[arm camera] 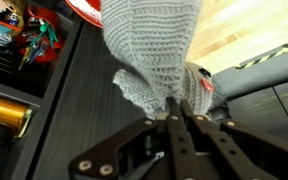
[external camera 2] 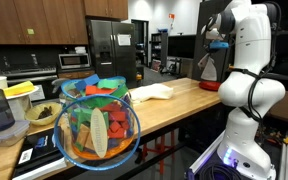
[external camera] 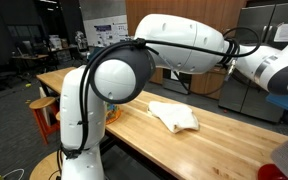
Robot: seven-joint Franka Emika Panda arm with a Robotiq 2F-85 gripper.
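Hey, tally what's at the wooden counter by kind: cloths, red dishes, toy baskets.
Cloths: 2, grey knit cloth in the shut gripper, cream cloth on the counter
Red dish: 1
Toy basket: 1
Total: 4
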